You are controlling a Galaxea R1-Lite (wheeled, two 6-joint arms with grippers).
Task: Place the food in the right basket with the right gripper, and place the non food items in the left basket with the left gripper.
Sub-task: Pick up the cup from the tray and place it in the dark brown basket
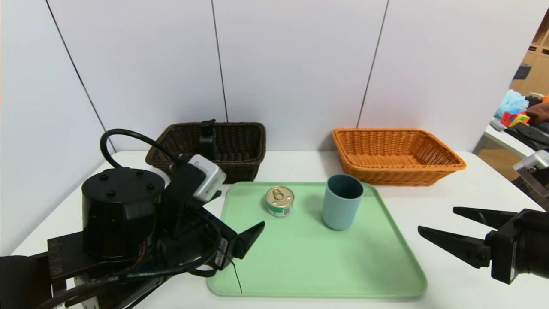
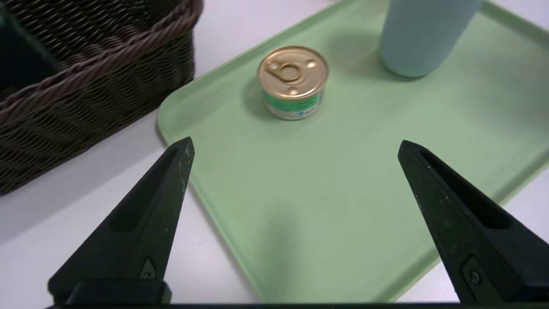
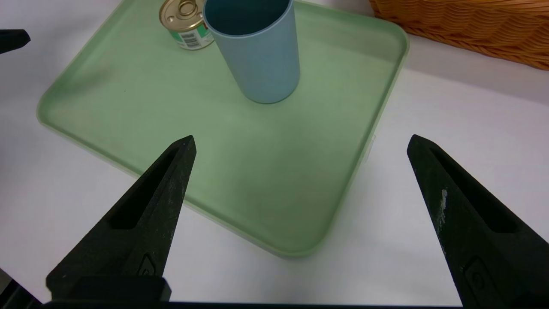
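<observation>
Nearest me, the left gripper (image 1: pixel 242 214) hangs by the green tray's (image 1: pixel 317 266) left side, jaws wide apart, with the black pump bottle (image 1: pixel 208 141) in the dark basket (image 1: pixel 240 168) beyond. Rightward, the tray holds the tin (image 1: pixel 279 201), then the blue-grey cup (image 1: pixel 342 201). The orange basket (image 1: pixel 394 171) sits behind, and the right gripper (image 1: pixel 435 220), spread open, hovers right of the tray.

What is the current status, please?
Left gripper open, over tray's left side; right gripper open, right side. Can, cup on tray. Nothing gripped.
</observation>
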